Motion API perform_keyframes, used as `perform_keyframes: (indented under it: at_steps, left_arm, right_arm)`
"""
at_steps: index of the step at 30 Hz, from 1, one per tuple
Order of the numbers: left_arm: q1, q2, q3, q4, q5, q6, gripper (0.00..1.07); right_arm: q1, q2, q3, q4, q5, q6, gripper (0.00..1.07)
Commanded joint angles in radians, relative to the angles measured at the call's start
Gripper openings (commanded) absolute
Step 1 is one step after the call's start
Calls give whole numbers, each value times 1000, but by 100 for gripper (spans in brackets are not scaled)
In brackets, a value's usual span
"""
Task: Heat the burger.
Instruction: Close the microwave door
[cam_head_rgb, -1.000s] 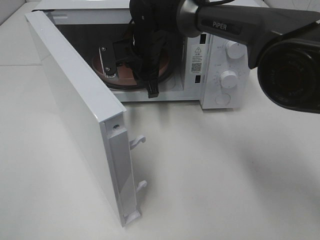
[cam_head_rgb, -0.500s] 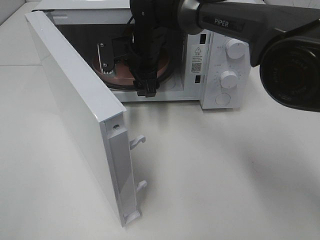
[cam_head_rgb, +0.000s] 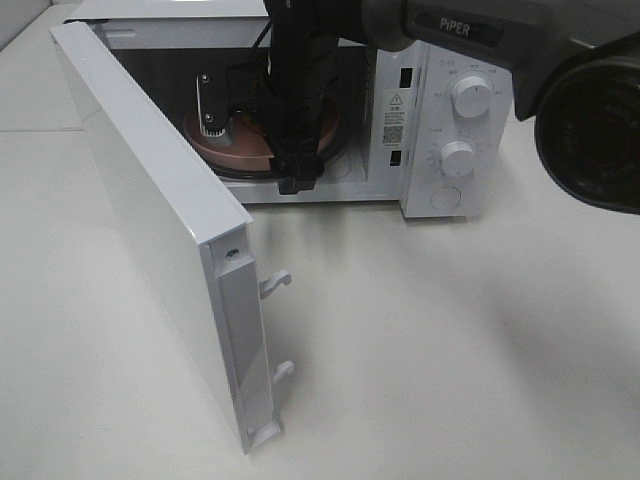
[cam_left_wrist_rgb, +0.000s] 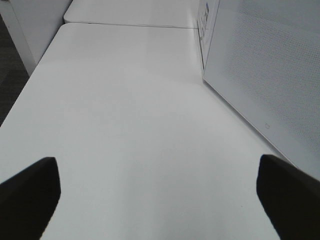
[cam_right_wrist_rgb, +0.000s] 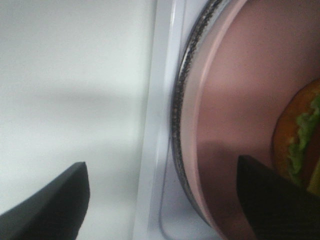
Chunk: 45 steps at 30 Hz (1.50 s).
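Note:
The burger (cam_right_wrist_rgb: 300, 135), with an orange bun and green lettuce, shows only as a sliver in the right wrist view. It lies on a pink plate (cam_right_wrist_rgb: 235, 100) on the turntable inside the open white microwave (cam_head_rgb: 440, 120). In the high view the arm hides the burger and only the plate (cam_head_rgb: 235, 152) shows. My right gripper (cam_right_wrist_rgb: 160, 200) reaches into the cavity and is open, its fingers (cam_right_wrist_rgb: 45, 205) wide apart on either side of the plate's rim without gripping it. My left gripper (cam_left_wrist_rgb: 160, 200) is open over bare table beside the microwave door.
The microwave door (cam_head_rgb: 150, 200) stands swung far out to the left, its latch hooks (cam_head_rgb: 275, 283) pointing at the open table in front. Two dials (cam_head_rgb: 470, 97) sit on the control panel at the right. The door's dotted face (cam_left_wrist_rgb: 265, 75) shows in the left wrist view.
My right gripper's jaws have spread apart from a narrower hold at the plate's rim, and the hand has shifted slightly up and left. The left arm has not moved.

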Motion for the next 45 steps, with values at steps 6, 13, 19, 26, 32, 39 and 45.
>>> perform_keyframes:
  at_steps: [6,13,19,26,32,39,45]
  left_arm:
    - [0,-15,2,-9,-8,-3,102]
    - [0,-15,2,-9,-8,-3,102]
    - [0,-15,2,-9,-8,-3,102]
    - [0,-15,2,-9,-8,-3,102]
    - [0,-15,2,-9,-8,-3,102]
    - [0,-15,2,-9,-8,-3,102]
    - [0,-15,2,-9,-8,-3,102]
  right_arm:
    - [3,-27,-6,14,59,9,80]
    - [3,-28,-6,27,119,8,79]
    - [3,-30,-6,30,166,-8,79]
    - [3,-30,-6,36,205,-7,79]
    - [3,-48,-5,38,223,-9,79]
    - [2,-80,29,51,238,-7,79]
    - [2,-160,169,54,206,-15,79]
